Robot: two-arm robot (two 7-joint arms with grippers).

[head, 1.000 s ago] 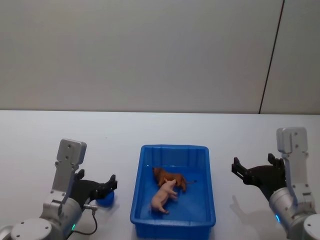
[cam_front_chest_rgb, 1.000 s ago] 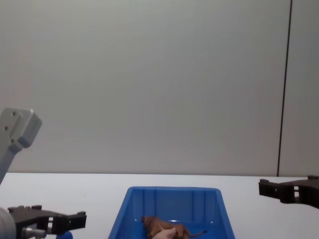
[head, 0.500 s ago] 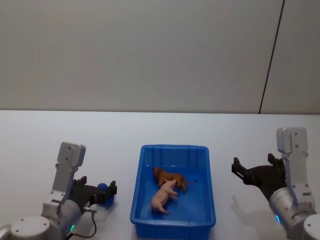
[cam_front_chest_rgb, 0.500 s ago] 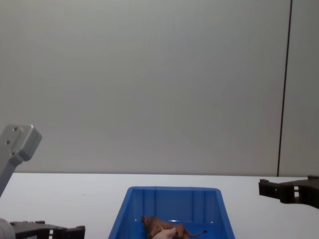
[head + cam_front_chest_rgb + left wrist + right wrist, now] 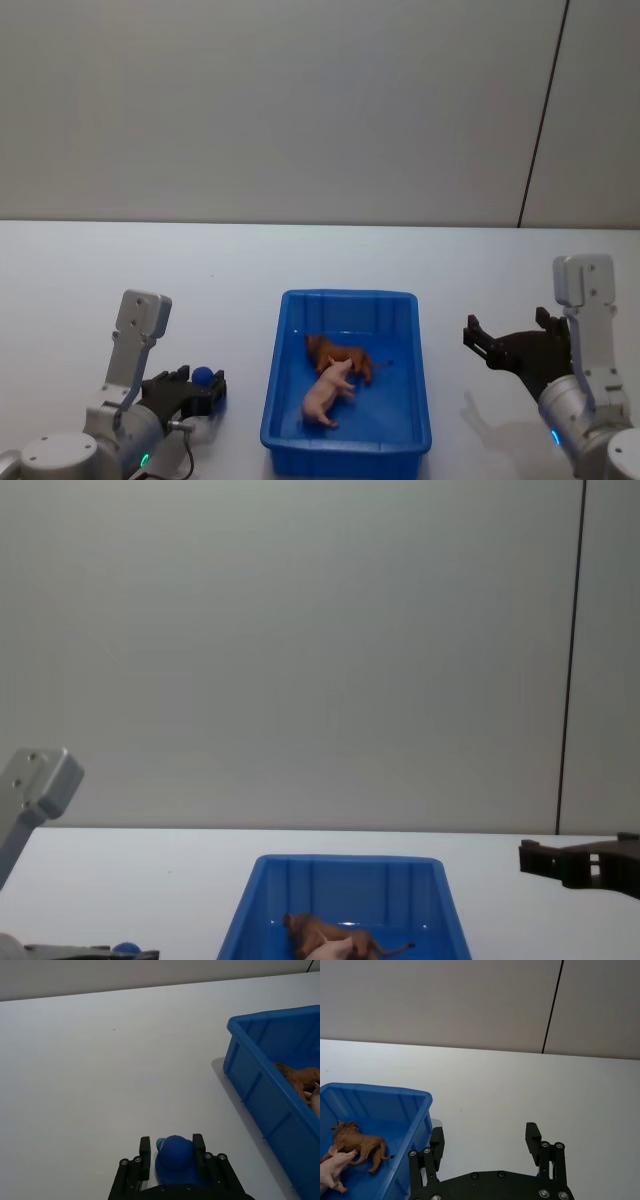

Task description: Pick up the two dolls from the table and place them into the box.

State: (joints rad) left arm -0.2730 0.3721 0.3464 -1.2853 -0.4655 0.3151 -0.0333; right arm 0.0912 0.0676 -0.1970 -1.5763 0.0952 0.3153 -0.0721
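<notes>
Blue round toy doll sits between left gripper's closing jaws; shallow hold risks slippage. Right gripper idles, jaws open.

Both arms end in pale grey, boxy wrist housings with rounded corners and small dark screw holes on their faces. Below each housing sits a rounded silver-grey joint carrying a small green-blue indicator light. The left tool and the right tool are matte black, with flat notched fingers studded with silver screw heads. A thin black cable loops beside the left joint.
</notes>
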